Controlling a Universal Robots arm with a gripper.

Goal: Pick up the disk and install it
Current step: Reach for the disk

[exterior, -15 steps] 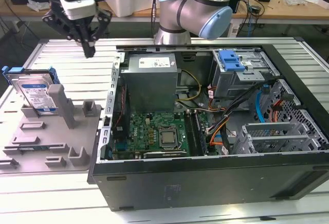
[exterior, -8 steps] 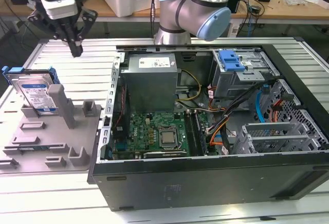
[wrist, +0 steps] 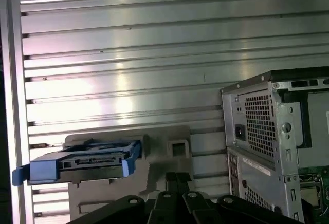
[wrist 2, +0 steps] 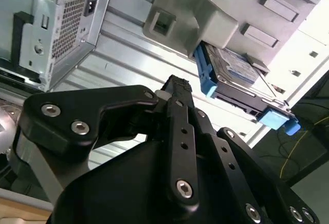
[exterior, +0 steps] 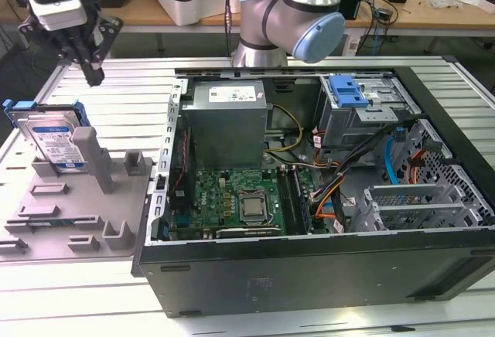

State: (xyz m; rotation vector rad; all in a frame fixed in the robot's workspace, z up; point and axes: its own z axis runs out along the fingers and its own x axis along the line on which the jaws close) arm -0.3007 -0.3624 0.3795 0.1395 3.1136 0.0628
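Gripper point(exterior: 93, 76) closed, holding nothing, hovering above the grey stand point(exterior: 73, 215). Disk point(exterior: 54, 140) stands on edge in that stand, at about 7 o'clock from the gripper in the exterior view, apart. Long axis judged near upright, leaning. Exterior view gives its labelled face; first wrist view its blue-framed top edge

Nothing readable here tbh. Disk point(exterior: 35, 132) has white-and-blue label point(exterior: 62, 148), print too small to make out. White sticker point(exterior: 234, 93) on top of power supply point(exterior: 224, 132), same deal, just dark specks. No other signs or numbers legible.
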